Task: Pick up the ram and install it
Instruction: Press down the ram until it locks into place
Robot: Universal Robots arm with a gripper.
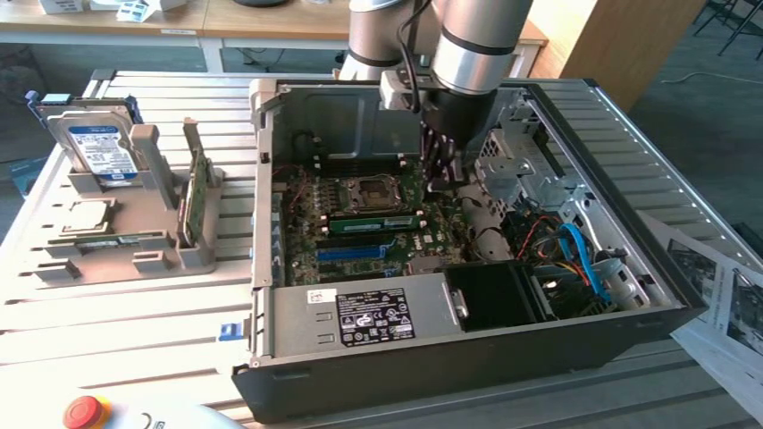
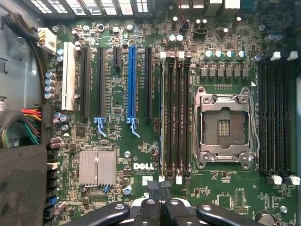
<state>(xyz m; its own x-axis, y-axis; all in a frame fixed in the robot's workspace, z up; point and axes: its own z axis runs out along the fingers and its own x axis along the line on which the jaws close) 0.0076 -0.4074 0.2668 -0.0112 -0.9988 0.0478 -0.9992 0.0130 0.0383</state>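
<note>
A long green ram stick sits on edge in a motherboard slot inside the open computer case, just in front of the empty CPU socket. My gripper hangs over the board beside that socket, toward the exterior view's right, apart from the stick. In the wrist view the gripper is shut, its fingertips pressed together with nothing between them, above the end of the memory slots next to the CPU socket. A second thin green board stands upright in the grey holder outside the case.
The holder also carries a silver hard drive and a square CPU chip. Inside the case are a power supply, a drive cage and blue cables. A red button is at the front, and papers lie at the exterior view's right.
</note>
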